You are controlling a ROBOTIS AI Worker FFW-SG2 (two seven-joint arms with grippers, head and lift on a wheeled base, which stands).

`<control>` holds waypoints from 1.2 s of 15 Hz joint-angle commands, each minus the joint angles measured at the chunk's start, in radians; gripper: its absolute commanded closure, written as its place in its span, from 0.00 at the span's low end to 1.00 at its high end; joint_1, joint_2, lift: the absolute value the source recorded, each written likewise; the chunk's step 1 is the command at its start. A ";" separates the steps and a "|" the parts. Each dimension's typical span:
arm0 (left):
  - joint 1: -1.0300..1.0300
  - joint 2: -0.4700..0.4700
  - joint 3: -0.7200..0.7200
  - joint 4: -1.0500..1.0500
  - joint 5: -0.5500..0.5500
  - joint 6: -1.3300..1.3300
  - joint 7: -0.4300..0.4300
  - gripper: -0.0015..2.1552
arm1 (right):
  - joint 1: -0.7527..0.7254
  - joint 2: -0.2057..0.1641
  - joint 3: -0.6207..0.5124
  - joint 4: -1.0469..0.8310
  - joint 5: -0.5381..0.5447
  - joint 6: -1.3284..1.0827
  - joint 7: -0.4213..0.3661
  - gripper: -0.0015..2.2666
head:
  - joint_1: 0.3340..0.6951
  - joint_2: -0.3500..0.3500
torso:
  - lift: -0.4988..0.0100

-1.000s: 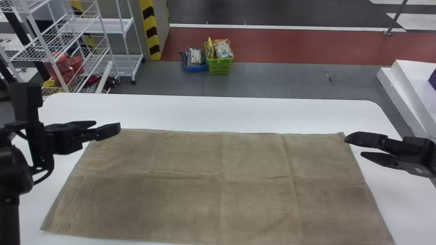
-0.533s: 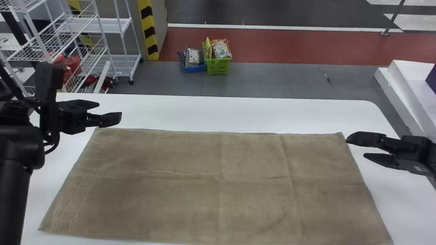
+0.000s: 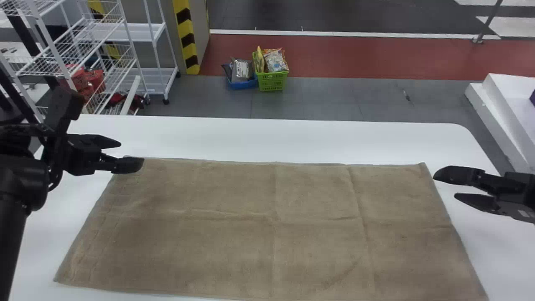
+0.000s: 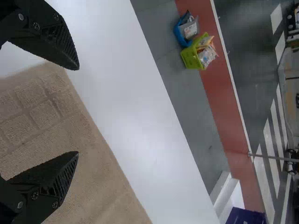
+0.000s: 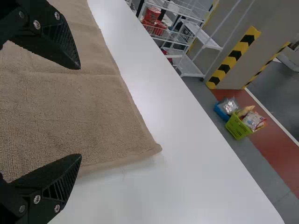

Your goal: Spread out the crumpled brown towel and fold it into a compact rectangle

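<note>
Towel (image 3: 250,234) judged light, limp; best held by corners (image 3: 420,168) at ten and two o'clock. Both pairs of jaws stand apart.

Your towel (image 3: 234,251) is brown, patterned at its left end with a grid of squares, and your tabletop (image 3: 267,140) is white. Your left claw (image 3: 131,154) and right claw (image 3: 444,186) are black. Beyond the tabletop's far edge you've got a lime-green basket (image 3: 271,82) beside a blue container (image 3: 243,85), grey floor (image 3: 317,100) and a brick-red band (image 3: 376,56). Past its far left corner, you'll see white shelving (image 3: 52,47) and yellow-and-black diagonal stripes (image 3: 188,37).
</note>
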 commanded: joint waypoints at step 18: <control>-0.115 0.003 -0.070 0.243 -0.174 -0.122 0.071 0.12 | 0.004 -0.012 -0.003 0.054 -0.044 -0.085 0.006 0.08 | 1.00 0.52 | 0.73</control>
